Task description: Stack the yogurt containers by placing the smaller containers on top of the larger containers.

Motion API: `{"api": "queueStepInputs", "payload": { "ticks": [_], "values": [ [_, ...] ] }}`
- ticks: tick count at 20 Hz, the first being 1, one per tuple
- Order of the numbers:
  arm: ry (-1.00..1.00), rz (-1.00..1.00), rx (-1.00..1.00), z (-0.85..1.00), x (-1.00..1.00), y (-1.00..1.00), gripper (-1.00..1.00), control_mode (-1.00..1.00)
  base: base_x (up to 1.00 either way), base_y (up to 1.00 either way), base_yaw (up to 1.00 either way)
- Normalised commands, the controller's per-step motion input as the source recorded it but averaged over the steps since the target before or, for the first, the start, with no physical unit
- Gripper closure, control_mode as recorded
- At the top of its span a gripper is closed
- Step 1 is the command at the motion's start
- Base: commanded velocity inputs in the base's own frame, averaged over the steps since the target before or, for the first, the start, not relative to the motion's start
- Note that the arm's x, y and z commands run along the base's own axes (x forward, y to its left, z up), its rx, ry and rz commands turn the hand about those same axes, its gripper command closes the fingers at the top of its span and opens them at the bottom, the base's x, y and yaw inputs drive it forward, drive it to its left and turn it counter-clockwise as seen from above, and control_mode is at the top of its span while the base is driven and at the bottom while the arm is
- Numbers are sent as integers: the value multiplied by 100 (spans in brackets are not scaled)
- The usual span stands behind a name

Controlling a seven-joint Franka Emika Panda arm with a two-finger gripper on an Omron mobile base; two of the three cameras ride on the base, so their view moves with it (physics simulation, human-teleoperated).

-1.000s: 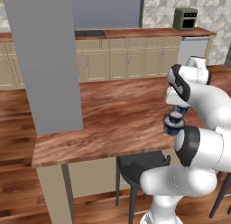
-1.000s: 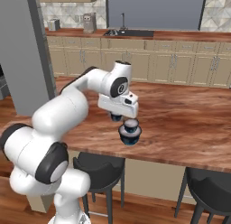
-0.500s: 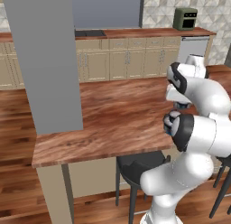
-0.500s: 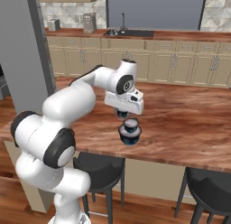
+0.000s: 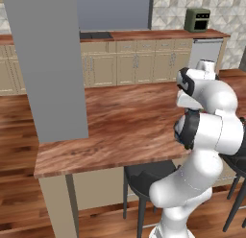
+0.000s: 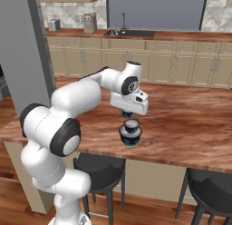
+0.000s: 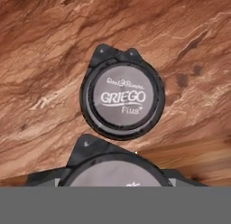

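A wide dark blue yogurt container [image 6: 130, 135] with a pale lid stands upright on the wooden counter [image 6: 181, 124], near its front edge. In the hand view the lid [image 7: 122, 95] of a smaller cup stacked on it reads "GRIEGO Plus". My gripper [image 6: 128, 115] hangs to one side of them, pointing down and shut on another smaller yogurt container [image 7: 115, 172]. That cup's pale lid fills the bottom of the hand view between the dark fingers. The held cup sits off to the side of the stacked cups, not touching them.
A tall grey pillar [image 5: 48, 64] rises from the counter's left end [image 6: 20, 61]. Dark stools [image 6: 97, 165] [image 6: 210, 185] stand under the front edge. Cabinets with a sink [image 6: 129, 33] line the far wall. Bare wood [image 5: 125, 122] stretches left and behind the cups.
My elbow and upper links have swung up and over to a new posture. The gripper with the held cup has moved right, toward the wide cup, which has not moved.
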Motion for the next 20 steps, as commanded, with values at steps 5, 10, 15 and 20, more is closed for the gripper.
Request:
{"api": "queueStepInputs", "payload": {
  "ticks": [5,10,15,20],
  "values": [
    [0,0,-4,-32,28,-3,100,-100,0,0,0],
    [-2,0,-3,-20,26,0,100,-100,0,0,0],
    [-2,0,0,-12,21,-7,100,-100,0,0,0],
    [-2,0,0,-6,6,-17,100,-100,0,0,0]
  ]
}}
